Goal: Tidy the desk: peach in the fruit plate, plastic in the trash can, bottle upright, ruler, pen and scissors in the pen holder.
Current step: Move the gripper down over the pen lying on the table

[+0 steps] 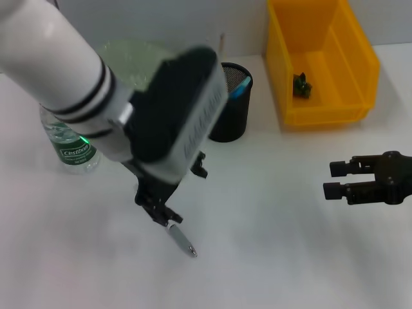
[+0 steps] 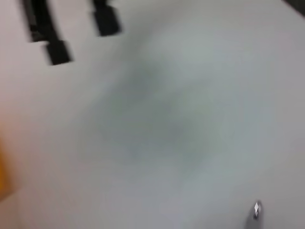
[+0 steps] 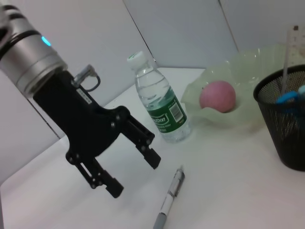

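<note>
A silver pen [image 1: 183, 241] lies on the white table; it also shows in the right wrist view [image 3: 170, 198]. My left gripper [image 1: 182, 194] is open and empty, just above and beside the pen's far end. The water bottle [image 1: 71, 143] stands upright at the left. A pink peach [image 3: 217, 95] sits in the pale green fruit plate [image 3: 248, 67]. The black mesh pen holder [image 1: 232, 106] holds a ruler [image 3: 289, 47] and blue-handled scissors [image 3: 290, 98]. A crumpled green piece of plastic [image 1: 301, 86] lies in the yellow bin [image 1: 351, 64]. My right gripper [image 1: 332, 179] is open and empty at the right.
The fruit plate [image 1: 132, 58] is at the back behind my left arm. The yellow bin stands at the back right, next to the pen holder. Bare white table lies between the two grippers. The left wrist view shows the pen's tip [image 2: 256, 210] and the right gripper's fingers [image 2: 58, 52].
</note>
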